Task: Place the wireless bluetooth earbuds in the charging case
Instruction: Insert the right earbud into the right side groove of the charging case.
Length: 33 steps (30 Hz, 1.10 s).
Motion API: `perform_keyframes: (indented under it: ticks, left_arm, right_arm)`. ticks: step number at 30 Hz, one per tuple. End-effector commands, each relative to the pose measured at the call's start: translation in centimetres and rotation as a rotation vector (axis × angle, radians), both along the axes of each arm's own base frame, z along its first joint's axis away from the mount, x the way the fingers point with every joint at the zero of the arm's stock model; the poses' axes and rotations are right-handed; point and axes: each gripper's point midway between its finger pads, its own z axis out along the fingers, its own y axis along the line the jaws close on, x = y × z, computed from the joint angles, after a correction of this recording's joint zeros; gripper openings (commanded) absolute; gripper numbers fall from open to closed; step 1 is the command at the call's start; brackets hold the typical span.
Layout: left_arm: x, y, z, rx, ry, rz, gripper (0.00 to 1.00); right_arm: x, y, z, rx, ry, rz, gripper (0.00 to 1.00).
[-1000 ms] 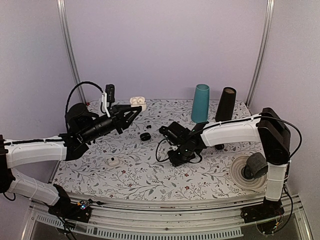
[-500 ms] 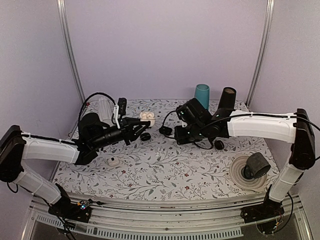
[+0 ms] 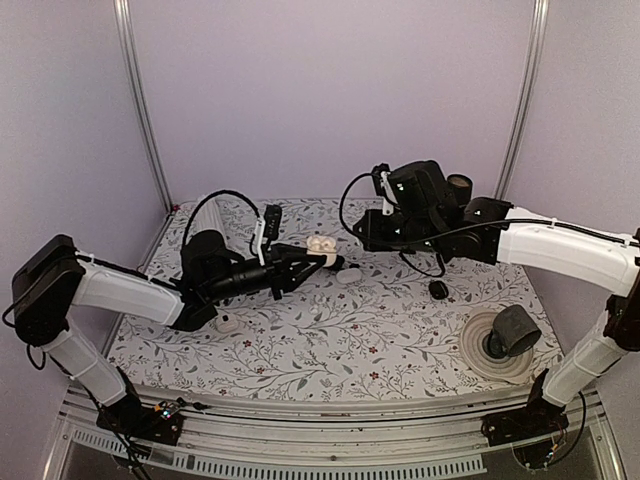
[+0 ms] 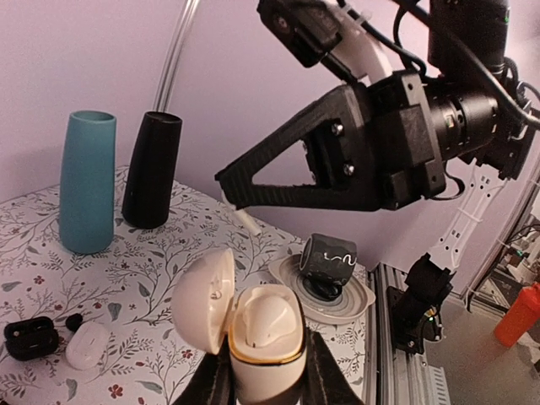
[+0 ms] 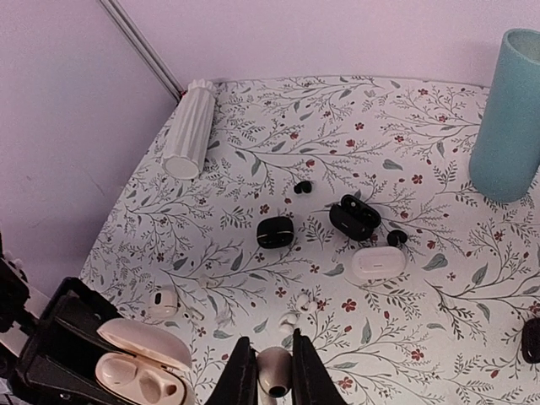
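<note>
My left gripper (image 3: 318,258) is shut on the white charging case (image 3: 320,245) and holds it above the table, lid open. In the left wrist view the case (image 4: 266,342) sits between my fingers with its lid (image 4: 202,299) swung left and a white rounded bud shape in its well. My right gripper (image 3: 368,238) hovers just right of the case, shut on a white earbud (image 5: 274,371). The open case (image 5: 139,371) shows at the bottom left of the right wrist view. Two tiny white buds (image 5: 301,297) lie on the table below.
On the table: a closed white case (image 5: 377,263), an open black case (image 5: 354,217), a closed black case (image 5: 275,232), black buds (image 5: 302,186), a small white piece with a dark spot (image 5: 163,302), a ribbed white cylinder (image 5: 192,131), a teal cup (image 5: 510,118), a black cup (image 4: 152,169), a plate with a dark mug (image 3: 497,340).
My left gripper already held the case above the table and carried it right. My right gripper rose from the table and swung back to hover beside it.
</note>
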Motion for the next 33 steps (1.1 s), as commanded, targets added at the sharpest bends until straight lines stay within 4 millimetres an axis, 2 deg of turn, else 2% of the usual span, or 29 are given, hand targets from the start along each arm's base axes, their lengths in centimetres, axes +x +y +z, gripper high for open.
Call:
perform_keyframes:
  ticks: [1,8,14,21,33]
  left_arm:
    - [-0.9,-1.5,2.4,-0.068,-0.047,-0.053,0.00]
    - [-0.8,-2.3,3.1,-0.100,-0.039,-0.062,0.00]
    - [-0.4,-2.2,4.9,-0.175,-0.045,-0.040,0.00]
    - [-0.4,-2.6,6.4,-0.205,-0.069,-0.048,0.00]
    - [-0.2,-3.0,6.7,-0.205,-0.071,-0.047,0.00]
  right_arm:
    - [0.1,-0.2,4.9,0.135,-0.082,-0.012,0.13]
    - [-0.8,-0.6,7.5,0.260,-0.138,0.009,0.13]
    - [-1.8,-0.2,8.7,0.358,-0.157,0.058,0.12]
    - [-2.6,0.1,9.2,0.419,-0.186,0.089,0.13]
    - [-3.4,0.5,9.9,0.449,-0.216,0.106,0.13]
